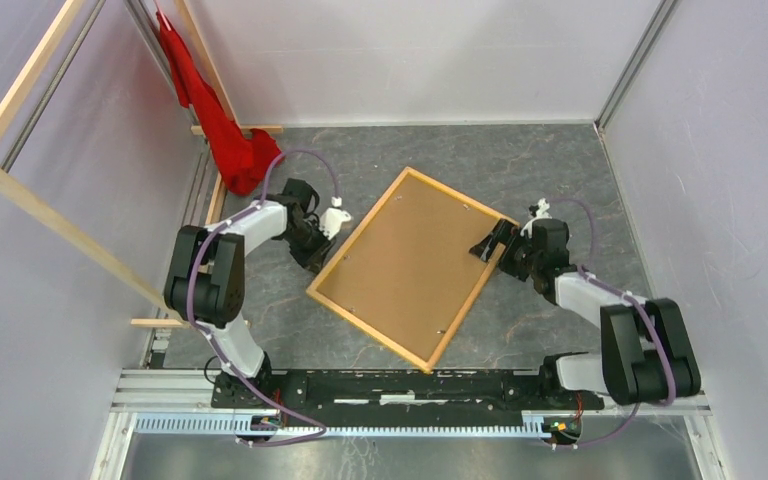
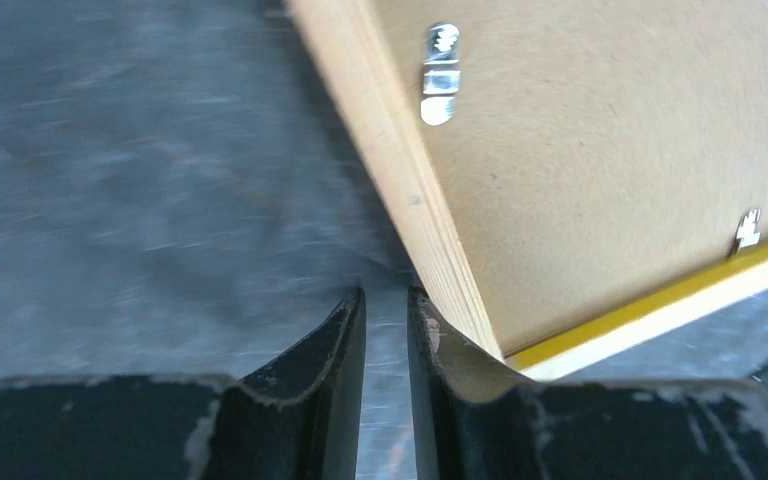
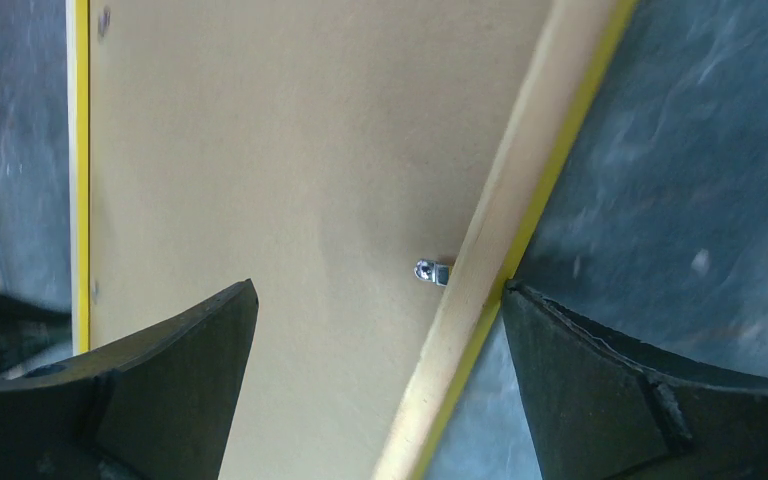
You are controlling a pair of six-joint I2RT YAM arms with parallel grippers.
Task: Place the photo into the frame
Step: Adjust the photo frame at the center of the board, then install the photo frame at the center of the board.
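The frame (image 1: 360, 231) lies face down and slantwise on the grey table, its light wood back up and a yellow edge showing. A brown backing board (image 1: 410, 265) fills it, held by small metal tabs (image 2: 440, 88). The photo is hidden from every view. My left gripper (image 1: 320, 262) sits low at the frame's left rim (image 2: 400, 170). Its fingers stand a narrow gap apart (image 2: 385, 295) with only table between them, and the right finger (image 2: 450, 360) touches the wooden rim near a corner. My right gripper (image 1: 488, 247) is wide open (image 3: 380, 288), straddling the frame's right rail (image 3: 490, 250).
A red cloth (image 1: 210, 110) hangs in the back left corner. Long wooden strips (image 1: 50, 220) lean along the left wall. White enclosure walls close in the table on three sides, and the arms' base rail (image 1: 410, 385) runs along the near edge.
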